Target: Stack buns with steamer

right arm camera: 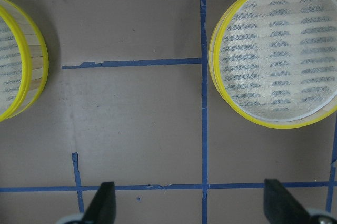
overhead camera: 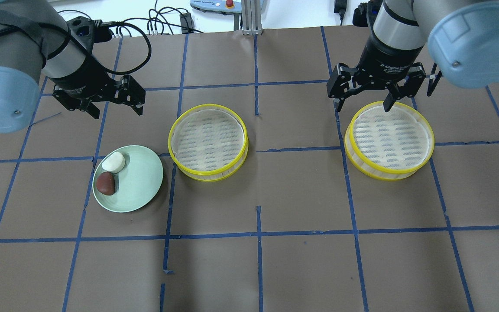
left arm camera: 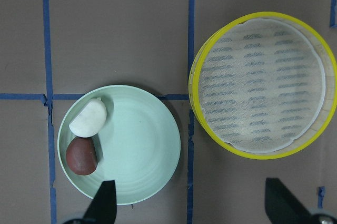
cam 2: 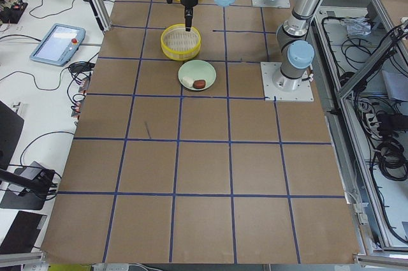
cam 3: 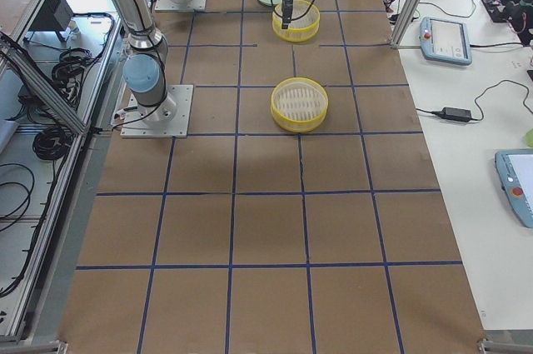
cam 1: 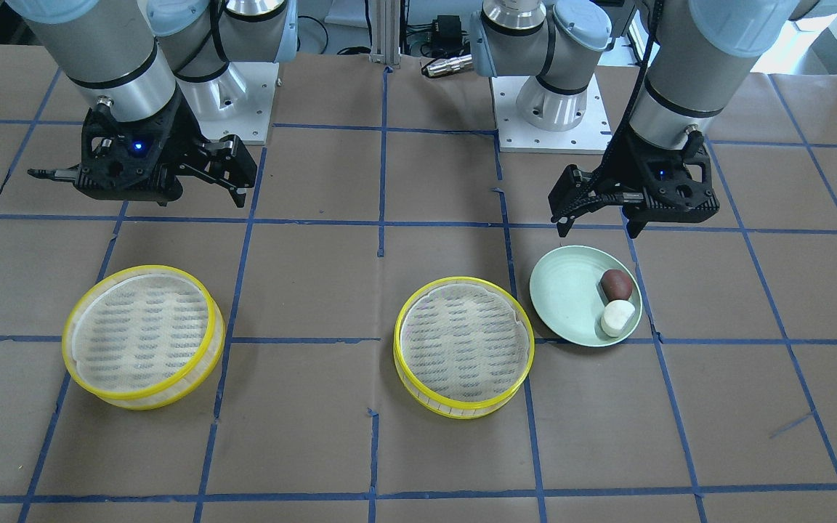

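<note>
The white bun (overhead camera: 114, 162) and the reddish-brown bun (overhead camera: 105, 183) lie side by side on a pale-green plate (overhead camera: 141, 182). They also show in the left wrist view, white bun (left arm camera: 88, 118) and brown bun (left arm camera: 81, 155). Two yellow-rimmed steamer tiers stand empty on the table, one beside the plate (overhead camera: 208, 142) and one far right (overhead camera: 389, 139). My left gripper (overhead camera: 117, 112) is open and empty, hovering behind the plate. My right gripper (overhead camera: 362, 106) is open and empty, above the back rim of the right tier (right arm camera: 276, 52).
The table is brown paper with a blue tape grid. The arm bases (cam 1: 553, 109) stand at the robot's edge. A wide stretch of bare table (overhead camera: 297, 182) lies between the two tiers. A tablet (cam 3: 445, 37) lies off the table.
</note>
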Controlling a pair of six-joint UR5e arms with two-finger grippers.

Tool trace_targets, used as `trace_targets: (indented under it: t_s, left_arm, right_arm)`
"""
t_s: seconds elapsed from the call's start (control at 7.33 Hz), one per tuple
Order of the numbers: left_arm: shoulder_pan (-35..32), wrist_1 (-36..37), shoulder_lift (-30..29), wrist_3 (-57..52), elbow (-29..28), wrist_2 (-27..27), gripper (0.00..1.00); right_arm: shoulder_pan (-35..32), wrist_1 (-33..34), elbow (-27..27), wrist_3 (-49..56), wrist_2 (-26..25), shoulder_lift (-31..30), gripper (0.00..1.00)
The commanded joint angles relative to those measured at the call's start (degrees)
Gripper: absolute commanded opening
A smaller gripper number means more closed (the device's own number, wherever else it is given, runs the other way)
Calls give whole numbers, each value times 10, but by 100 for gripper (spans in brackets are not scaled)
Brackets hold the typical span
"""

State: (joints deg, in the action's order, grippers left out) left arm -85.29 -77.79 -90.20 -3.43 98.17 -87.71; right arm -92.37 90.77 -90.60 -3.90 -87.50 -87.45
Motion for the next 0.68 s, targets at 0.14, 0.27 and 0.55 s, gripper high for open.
trace_targets:
  t_s: [0.14, 0.27, 0.55]
  left_arm:
    - [0, -1, 1, -3, 1, -1, 100]
    - [0, -2, 5, -8, 3, -4, 100]
    - [14, 7, 5, -95, 54, -5, 100]
  right_arm:
    - [0, 1, 0, 0, 0, 3, 100]
    - [0, 0, 0, 0, 0, -1, 100]
    - [0, 1, 0, 0, 0, 1, 100]
